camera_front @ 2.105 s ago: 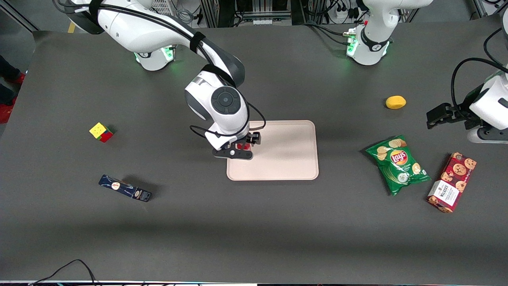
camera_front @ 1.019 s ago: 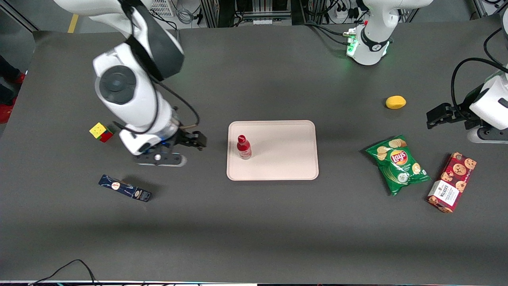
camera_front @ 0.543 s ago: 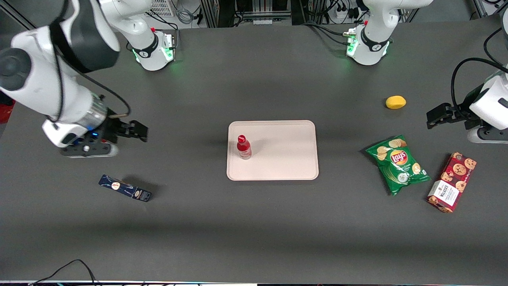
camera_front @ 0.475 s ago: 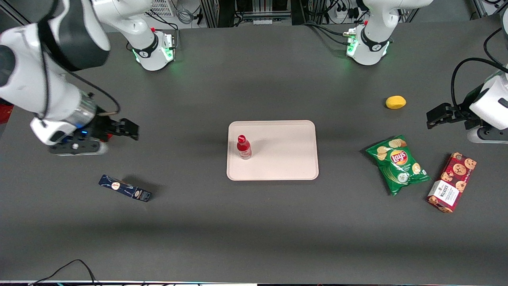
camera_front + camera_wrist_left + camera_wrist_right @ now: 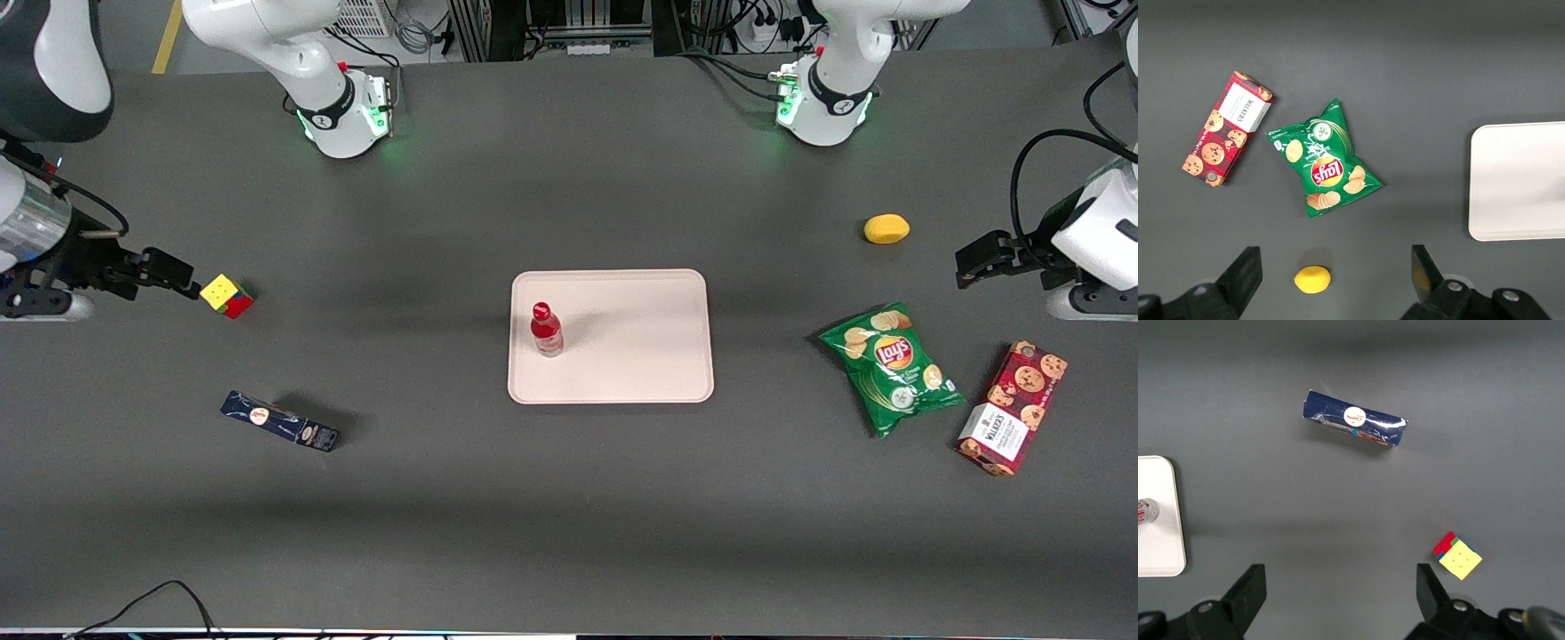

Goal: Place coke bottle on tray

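Note:
The coke bottle (image 5: 546,328), small and red with a red cap, stands upright on the pale pinkish-beige tray (image 5: 640,356), near the tray's edge toward the working arm's end. In the right wrist view only a sliver of the bottle (image 5: 1146,511) and a corner of the tray (image 5: 1163,540) show. My right gripper (image 5: 160,271) is open and empty, raised above the table at the working arm's end, next to the Rubik's cube (image 5: 226,295). In its wrist view the gripper (image 5: 1341,590) has wide-apart fingers over bare table.
A dark blue box (image 5: 280,420) lies nearer the front camera than the cube; it also shows in the right wrist view (image 5: 1354,427) with the cube (image 5: 1457,555). Toward the parked arm's end lie a lemon (image 5: 886,228), a green chip bag (image 5: 891,366) and a cookie box (image 5: 1012,408).
My right gripper let go of the bottle, which now stands on the tray, and swung away with the arm to the working arm's end of the table. The bottle has not moved since.

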Available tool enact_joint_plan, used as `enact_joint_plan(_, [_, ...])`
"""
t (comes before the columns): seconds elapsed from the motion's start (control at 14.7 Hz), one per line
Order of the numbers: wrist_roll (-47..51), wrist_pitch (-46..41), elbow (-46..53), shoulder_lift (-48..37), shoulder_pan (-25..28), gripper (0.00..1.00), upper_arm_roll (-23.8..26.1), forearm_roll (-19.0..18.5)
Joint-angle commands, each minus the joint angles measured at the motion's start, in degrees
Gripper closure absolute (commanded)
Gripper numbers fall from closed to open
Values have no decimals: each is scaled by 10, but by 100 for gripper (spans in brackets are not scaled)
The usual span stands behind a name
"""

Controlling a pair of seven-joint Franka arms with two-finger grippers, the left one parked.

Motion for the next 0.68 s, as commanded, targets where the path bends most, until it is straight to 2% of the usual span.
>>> enact_joint_plan(0.0, [-9,2,-39,-64,6,0,-8,-9])
enact_joint_plan(0.14, [-5,-10,-30,-69,6,0,-6,-29])
enact_joint_plan(0.34, [-7,-10,-1,-61,6,0,-8,-30])
enact_joint_plan(0.48, [-5,-25,9,-57,7,0,-5,-62])
enact_joint_plan(0.61, [-1,-34,12,-50,8,0,-2,-67])
